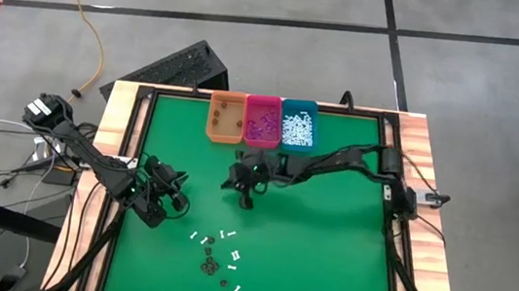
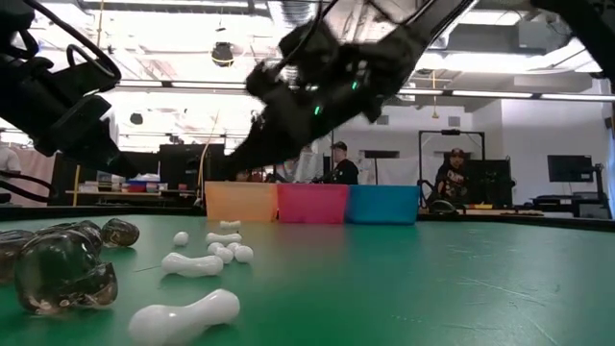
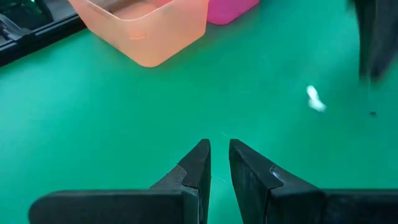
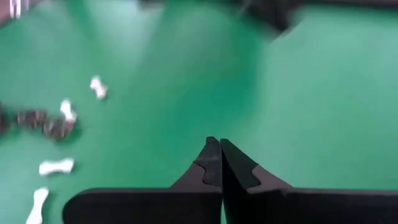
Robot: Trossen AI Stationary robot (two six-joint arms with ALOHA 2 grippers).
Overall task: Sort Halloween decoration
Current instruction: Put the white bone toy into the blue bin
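- Dark skull-shaped pieces and white bones lay nearest the low camera, on the green desk.
- Right tool hung above the desk, fingers pressed together, empty.
- Left tool waited, slightly parted, empty, left of the scattered pieces.
- Orange bin, pink bin, and teal bin stood along the far edge.

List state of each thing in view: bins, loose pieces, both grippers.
orange bin: upright, a few dark bits inside
pink bin: upright, purple bits inside
teal bin: upright, white pieces inside
loose pieces: scattered on green mat, unsorted
left gripper: narrow gap, holding nothing
right gripper: shut, nothing visible between tips
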